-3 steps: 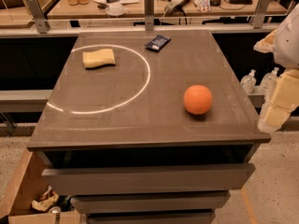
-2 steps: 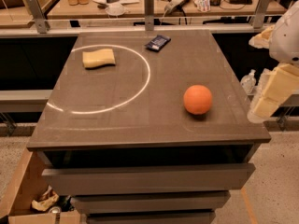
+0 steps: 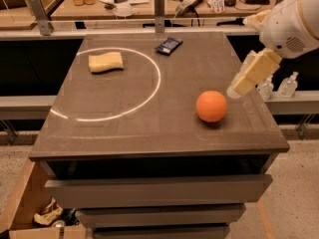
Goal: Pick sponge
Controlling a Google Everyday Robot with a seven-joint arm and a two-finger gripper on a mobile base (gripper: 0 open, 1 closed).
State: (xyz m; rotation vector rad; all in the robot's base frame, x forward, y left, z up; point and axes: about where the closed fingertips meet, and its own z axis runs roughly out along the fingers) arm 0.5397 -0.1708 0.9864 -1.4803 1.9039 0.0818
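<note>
**Claw at the right edge, sponge toward the far-left corner**

My claw [image 3: 237, 89] hung over the right edge of the tabletop [image 3: 124, 133], roughly halfway along that edge. It was tilted downward with its tip pointing in toward the middle of the table. It was released, not clenched.

The sponge [image 3: 105, 62] lay flat toward the far-left corner, pale yellow with its wavy long sides running roughly along the far edge. It sat inside the white ring [image 3: 158, 78] marked on the top, close to the ring's far-left arc and well apart from my claw.

The orange ball [image 3: 211, 106] rested near the right edge, just beside my claw's tip and a little closer to the front edge. The two were not touching.

A dark packet [image 3: 169, 45] lay near the middle of the far edge, just outside the ring. Beyond the right edge stood small clear bottles [image 3: 289, 85], and drawers [image 3: 159, 190] sat stacked under the front edge.
</note>
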